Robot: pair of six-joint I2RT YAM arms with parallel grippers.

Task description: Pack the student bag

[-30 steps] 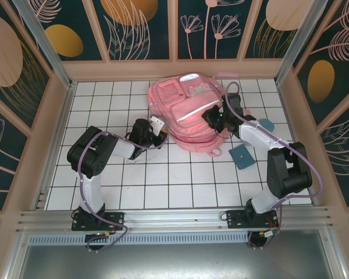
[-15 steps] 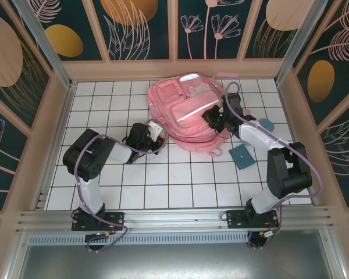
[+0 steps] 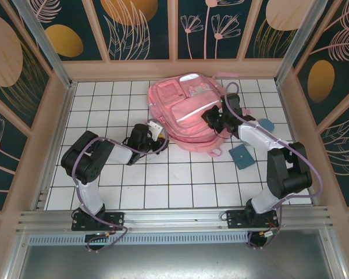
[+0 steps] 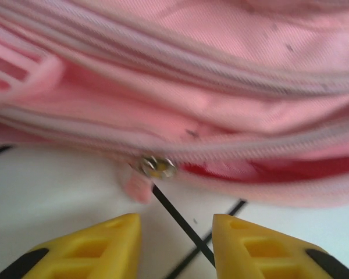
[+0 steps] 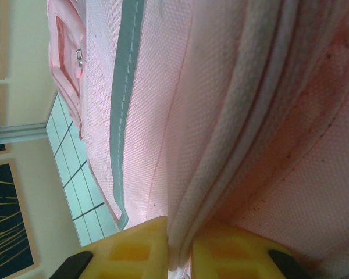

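1. the white tiled worktop carries everything.
2. the pink student bag lies flat at the far middle of it, with a gripper at either side.
3. the right gripper is at the bag's right edge, jaws clenched on a fold of pink fabric.
4. the left gripper sits low at the bag's near-left edge, jaws released, nothing between them.
5. a metal zip pull hangs just ahead of those jaws.
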